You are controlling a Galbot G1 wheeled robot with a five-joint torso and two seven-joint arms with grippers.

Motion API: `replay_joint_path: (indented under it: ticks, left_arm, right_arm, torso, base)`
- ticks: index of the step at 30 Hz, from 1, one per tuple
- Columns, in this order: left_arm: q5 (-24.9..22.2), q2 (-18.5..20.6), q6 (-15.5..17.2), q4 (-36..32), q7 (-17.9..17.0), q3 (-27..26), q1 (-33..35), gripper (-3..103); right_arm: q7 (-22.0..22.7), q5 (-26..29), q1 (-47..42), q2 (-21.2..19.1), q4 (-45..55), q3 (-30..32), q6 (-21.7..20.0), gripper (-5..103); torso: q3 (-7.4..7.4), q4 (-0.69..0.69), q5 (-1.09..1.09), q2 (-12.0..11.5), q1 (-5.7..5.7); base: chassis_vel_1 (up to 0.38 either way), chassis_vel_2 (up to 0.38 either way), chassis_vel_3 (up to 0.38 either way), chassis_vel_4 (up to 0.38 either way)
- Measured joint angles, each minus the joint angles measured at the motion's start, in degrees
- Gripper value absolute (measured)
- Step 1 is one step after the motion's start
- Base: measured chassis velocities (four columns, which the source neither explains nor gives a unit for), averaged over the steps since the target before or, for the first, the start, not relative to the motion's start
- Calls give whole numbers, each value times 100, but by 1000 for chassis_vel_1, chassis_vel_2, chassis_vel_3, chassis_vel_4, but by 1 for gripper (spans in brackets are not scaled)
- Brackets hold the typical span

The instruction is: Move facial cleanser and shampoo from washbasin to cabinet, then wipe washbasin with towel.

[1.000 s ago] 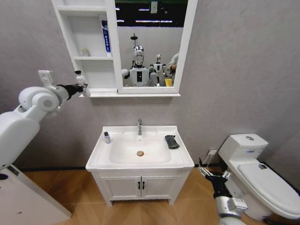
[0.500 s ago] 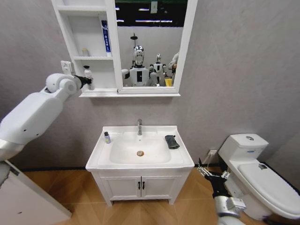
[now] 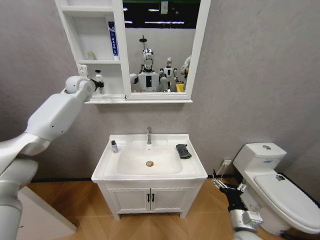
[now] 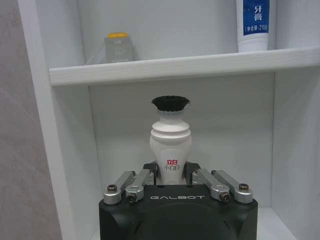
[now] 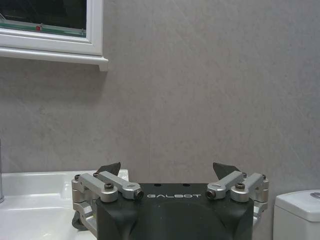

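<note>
left wrist view has my left gripper pinching the white bottle inside the cabinet's lowest shelf; letting go while it hangs above the board could tip it. right gripper spread, parked low.

White black-capped bottle with red lettering, white cabinet, dark grey towel
</note>
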Motion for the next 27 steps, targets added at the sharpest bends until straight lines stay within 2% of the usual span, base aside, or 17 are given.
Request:
replay_joint_path:
  ticks: [15, 25, 27]
  left_arm:
    - [295, -143, 59, 367, -37, -120, 86, 28]
    - [508, -408, 51, 891, -19, -236, 47, 28]
    - [672, -493, 5, 1092, 71, -275, 9, 28]
  right_arm:
    - [-1, 32, -12, -33, -19, 16, 23, 100]
    - [4, 40, -34, -12, -44, 52, 62, 100]
    - [16, 74, -40, -76, -45, 83, 74, 100]
  torso:
    - [0, 3, -2, 0, -1]
    - [0, 1, -1, 0, -1]
    - [0, 2, -1, 0, -1]
  base:
    - [0, 0, 0, 0]
    - [0, 0, 0, 0]
    - [0, 0, 0, 0]
